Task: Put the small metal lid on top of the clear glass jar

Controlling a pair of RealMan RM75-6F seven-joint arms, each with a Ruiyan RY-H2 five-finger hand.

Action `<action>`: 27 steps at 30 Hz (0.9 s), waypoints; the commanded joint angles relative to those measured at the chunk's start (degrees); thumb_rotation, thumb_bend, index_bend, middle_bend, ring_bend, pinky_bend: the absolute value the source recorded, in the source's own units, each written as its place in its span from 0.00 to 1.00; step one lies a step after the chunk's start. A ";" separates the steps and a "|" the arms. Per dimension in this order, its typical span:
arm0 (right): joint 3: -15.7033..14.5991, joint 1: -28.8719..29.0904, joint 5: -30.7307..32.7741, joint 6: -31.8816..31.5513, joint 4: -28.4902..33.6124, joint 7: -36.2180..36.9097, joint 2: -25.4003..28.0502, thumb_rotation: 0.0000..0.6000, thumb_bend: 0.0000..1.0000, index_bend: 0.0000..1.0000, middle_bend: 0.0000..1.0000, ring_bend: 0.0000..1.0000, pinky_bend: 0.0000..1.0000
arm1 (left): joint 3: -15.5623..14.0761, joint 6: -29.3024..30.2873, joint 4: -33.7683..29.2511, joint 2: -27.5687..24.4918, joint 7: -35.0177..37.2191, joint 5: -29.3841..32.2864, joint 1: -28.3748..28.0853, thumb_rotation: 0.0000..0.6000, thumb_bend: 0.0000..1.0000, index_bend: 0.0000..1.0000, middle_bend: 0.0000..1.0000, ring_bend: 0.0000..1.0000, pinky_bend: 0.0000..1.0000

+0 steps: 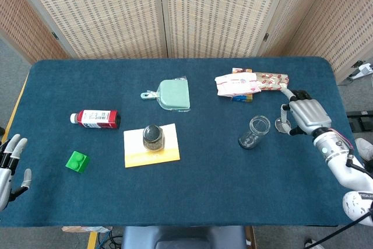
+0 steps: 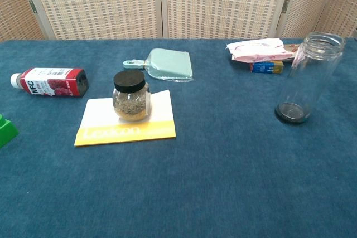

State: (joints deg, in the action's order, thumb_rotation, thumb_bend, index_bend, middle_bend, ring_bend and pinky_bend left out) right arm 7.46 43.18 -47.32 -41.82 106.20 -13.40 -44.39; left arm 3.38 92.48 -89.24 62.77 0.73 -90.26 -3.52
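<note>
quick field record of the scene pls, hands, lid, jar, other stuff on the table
right hand: holds the small metal lid, just right of the clear glass jar
left hand: at the table's left edge, fingers apart, holding nothing
jar: upright, mouth uncovered
lid on jar: not yet
other items: black-lidded jar on yellow card, red bottle lying down, green block, mint dustpan, snack packets

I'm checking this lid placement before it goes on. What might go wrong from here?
The right hand holds the small metal lid only at its fingertips, so it may slip out. The clear glass jar is tall, empty and unsupported; a sideways bump from the lid might tip it. The jar's mouth is wide, and an off-centre lid might slide off the rim.
</note>
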 commanded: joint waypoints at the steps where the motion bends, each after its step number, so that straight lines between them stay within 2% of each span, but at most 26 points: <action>1: 0.38 1.27 1.13 0.29 0.65 -1.05 0.05 1.00 0.42 0.60 0.00 0.00 0.00 | 0.02 -0.01 -0.04 -0.07 0.10 0.06 0.02 1.00 0.50 0.00 0.00 0.00 0.00; 11: 0.35 4.92 5.31 -1.31 2.01 -5.11 -1.61 1.00 0.42 0.60 0.00 0.00 0.00 | 0.18 0.16 -0.11 -0.52 1.13 0.45 0.21 1.00 0.50 0.00 0.00 0.00 0.00; 27: -0.58 8.00 8.16 -2.17 2.49 -8.04 -3.63 1.00 0.42 0.60 0.00 0.00 0.00 | 0.11 1.29 -0.41 -1.06 1.93 -0.12 0.75 1.00 0.50 0.00 0.00 0.00 0.00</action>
State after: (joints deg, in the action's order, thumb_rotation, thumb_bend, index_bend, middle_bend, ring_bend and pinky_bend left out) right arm 7.04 51.04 -39.30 -43.96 108.81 -21.26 -47.84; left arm 3.49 93.76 -89.65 61.72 2.65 -90.38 -2.79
